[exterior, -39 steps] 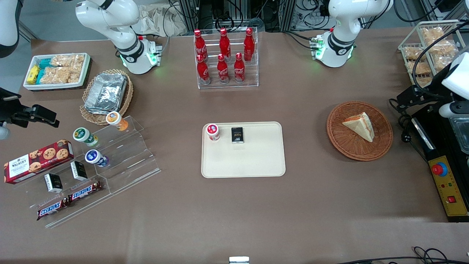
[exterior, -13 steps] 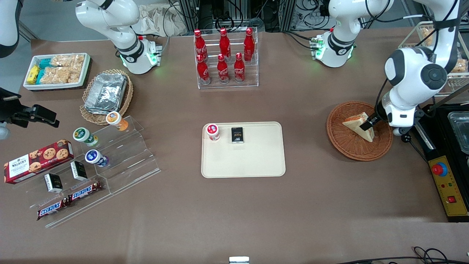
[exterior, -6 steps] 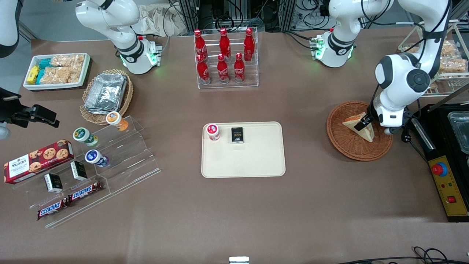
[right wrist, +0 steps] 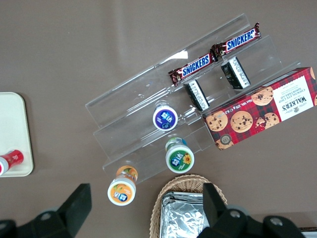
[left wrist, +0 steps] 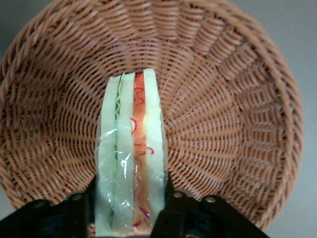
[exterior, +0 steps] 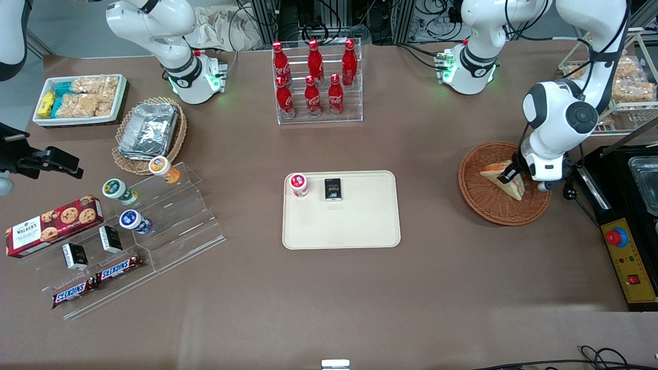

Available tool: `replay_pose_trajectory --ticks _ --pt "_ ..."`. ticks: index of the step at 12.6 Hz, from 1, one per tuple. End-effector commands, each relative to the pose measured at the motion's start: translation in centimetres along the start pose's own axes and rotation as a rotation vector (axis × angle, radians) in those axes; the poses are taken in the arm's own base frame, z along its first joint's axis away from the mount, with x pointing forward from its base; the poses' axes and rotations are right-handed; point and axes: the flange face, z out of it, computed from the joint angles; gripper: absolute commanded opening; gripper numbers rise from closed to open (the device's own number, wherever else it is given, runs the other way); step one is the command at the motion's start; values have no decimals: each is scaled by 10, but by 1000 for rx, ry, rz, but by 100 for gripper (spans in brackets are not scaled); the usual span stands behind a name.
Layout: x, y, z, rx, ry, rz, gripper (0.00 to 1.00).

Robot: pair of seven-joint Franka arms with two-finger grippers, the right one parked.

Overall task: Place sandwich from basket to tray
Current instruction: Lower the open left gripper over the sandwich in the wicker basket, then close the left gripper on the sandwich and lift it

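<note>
Wicker basket is cradling the sandwich, gripper straddling its faces, apparently touching, readying a lift toward the tray.

- The sandwich: white bread, green and red-orange filling stripes.
- The basket: reddish-brown woven wicker.
- The tray: plain cream-beige.
- The gripper: black fingers on a white arm.
- The bottles: red.

The end effector sat low in the basket. Bare surface lay between basket and tray, whose lower half stood open below a cup and box.
</note>
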Motion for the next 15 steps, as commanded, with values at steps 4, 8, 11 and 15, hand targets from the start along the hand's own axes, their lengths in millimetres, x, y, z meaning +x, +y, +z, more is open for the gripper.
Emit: replay_pose_trajectory --ticks 4,8,11,15 --pt "12 35 -73 9 23 20 0" --pt "29 79 -186 93 -63 173 0" --pt "-7 120 -243 104 -59 368 0" --pt "-111 201 -247 155 0 695 0"
